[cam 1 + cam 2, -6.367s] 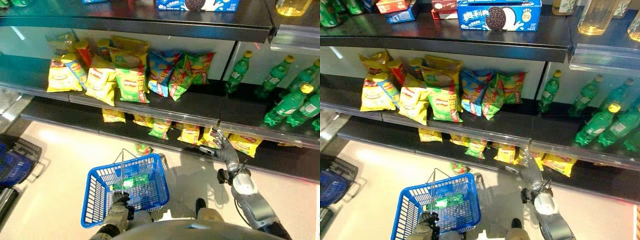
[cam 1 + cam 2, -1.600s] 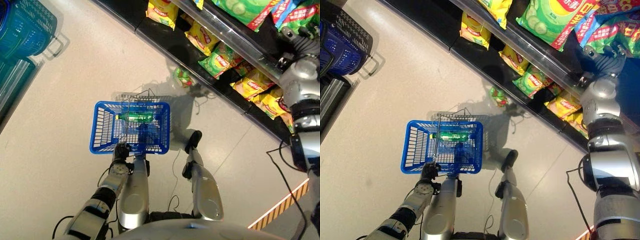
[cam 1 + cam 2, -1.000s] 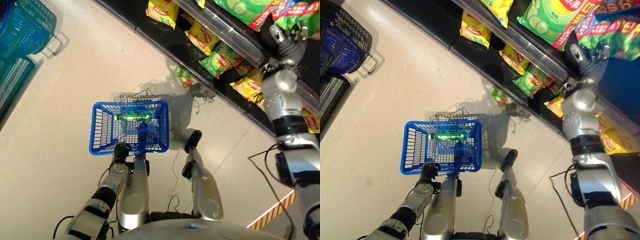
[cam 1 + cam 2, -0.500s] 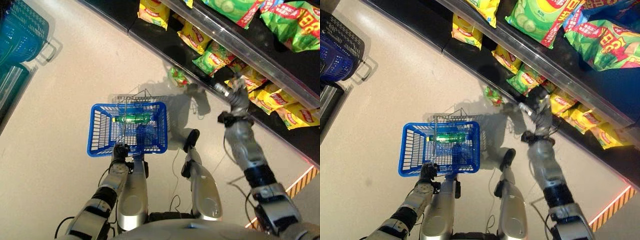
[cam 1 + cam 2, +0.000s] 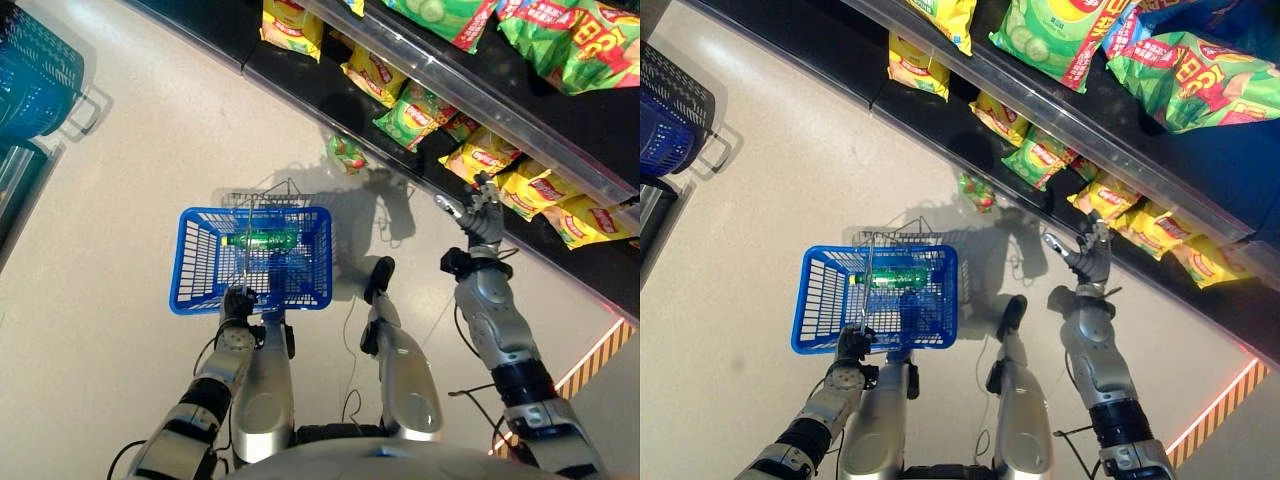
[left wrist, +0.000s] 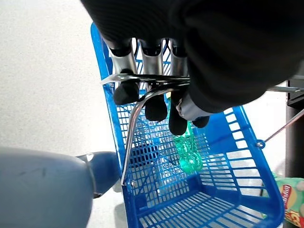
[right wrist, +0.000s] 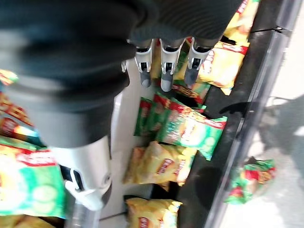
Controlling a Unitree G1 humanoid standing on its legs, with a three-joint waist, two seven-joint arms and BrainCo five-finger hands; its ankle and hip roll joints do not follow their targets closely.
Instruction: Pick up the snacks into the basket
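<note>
Left wrist view shows my left hand curled round the wire handle so the blue basket hangs level; below my fingers lies one green bottle. My right hand is empty, fingers loosely spread, just short of the snack bags on the bottom shelf

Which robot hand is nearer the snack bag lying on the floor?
Right. The right robot hand hovers by the bottom shelf, beside the fallen bag; the left robot hand grips the basket handle.
</note>
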